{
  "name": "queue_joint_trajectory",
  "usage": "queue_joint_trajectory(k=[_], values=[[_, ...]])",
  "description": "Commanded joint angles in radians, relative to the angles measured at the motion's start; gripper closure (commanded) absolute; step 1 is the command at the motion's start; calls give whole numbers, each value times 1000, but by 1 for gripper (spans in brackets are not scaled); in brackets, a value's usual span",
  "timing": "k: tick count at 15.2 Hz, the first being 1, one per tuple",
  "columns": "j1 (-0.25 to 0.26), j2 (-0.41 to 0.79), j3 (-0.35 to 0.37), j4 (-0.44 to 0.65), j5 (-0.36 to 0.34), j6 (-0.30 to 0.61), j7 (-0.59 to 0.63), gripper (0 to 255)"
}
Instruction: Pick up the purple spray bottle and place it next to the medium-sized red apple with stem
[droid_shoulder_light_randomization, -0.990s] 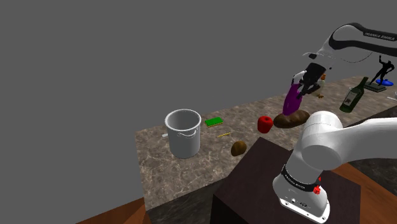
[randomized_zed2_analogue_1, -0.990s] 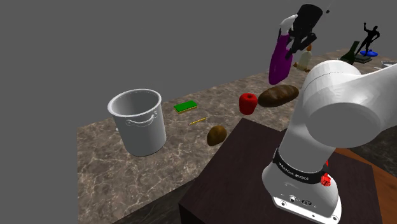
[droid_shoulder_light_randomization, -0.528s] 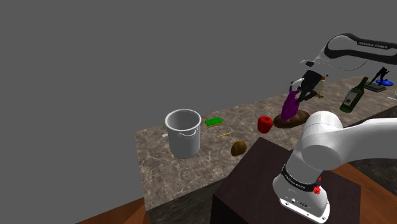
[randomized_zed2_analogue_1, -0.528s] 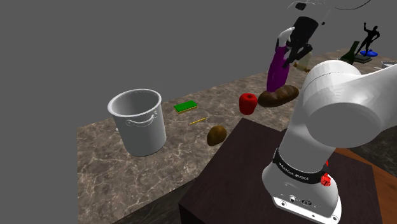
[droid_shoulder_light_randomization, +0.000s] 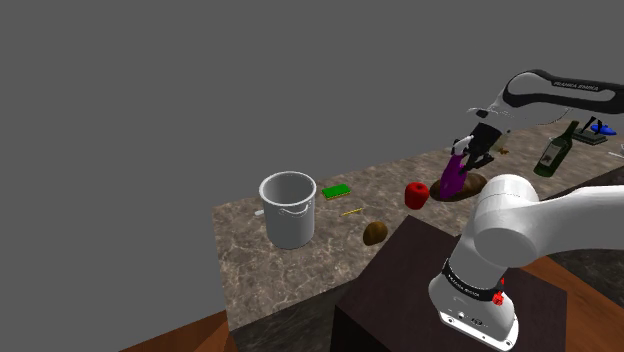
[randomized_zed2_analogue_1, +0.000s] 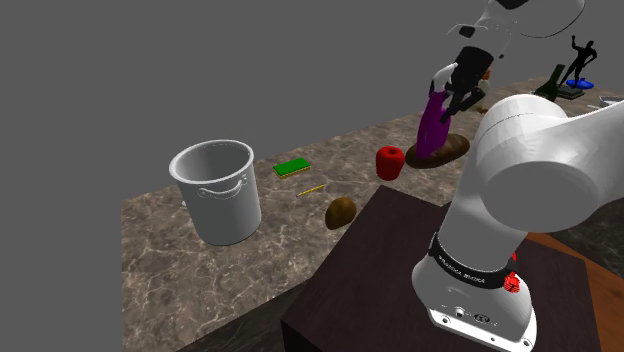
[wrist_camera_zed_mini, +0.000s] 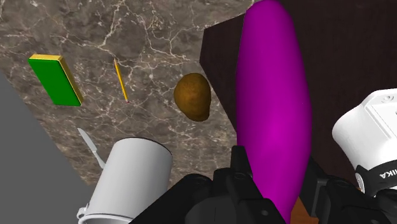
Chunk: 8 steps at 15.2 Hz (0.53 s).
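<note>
Wrist view: the black fingers (wrist_camera_zed_mini: 240, 167) pinch the purple bottle (wrist_camera_zed_mini: 273, 121) between them, its body running away from the gripper (wrist_camera_zed_mini: 277, 181). From the shoulder view the bottle hangs tilted, low over the marbled tabletop (droid_shoulder_light_randomization: 250, 255), its base by the brown loaf (droid_shoulder_light_randomization: 472, 183) and near the red apple (droid_shoulder_light_randomization: 416, 193), on that view's right of it. Whether it touches down cannot be told. A potato (droid_shoulder_light_randomization: 375, 232), green block (droid_shoulder_light_randomization: 336, 190) and white pot (droid_shoulder_light_randomization: 288, 210) sit further left.
</note>
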Motion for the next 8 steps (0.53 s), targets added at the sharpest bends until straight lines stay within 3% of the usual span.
queue_joint_trajectory(k=[1,8], values=[[3,0,-21,-16,-15,22,-3,255],[20,5,-107,-54,-73,95,-19,255]])
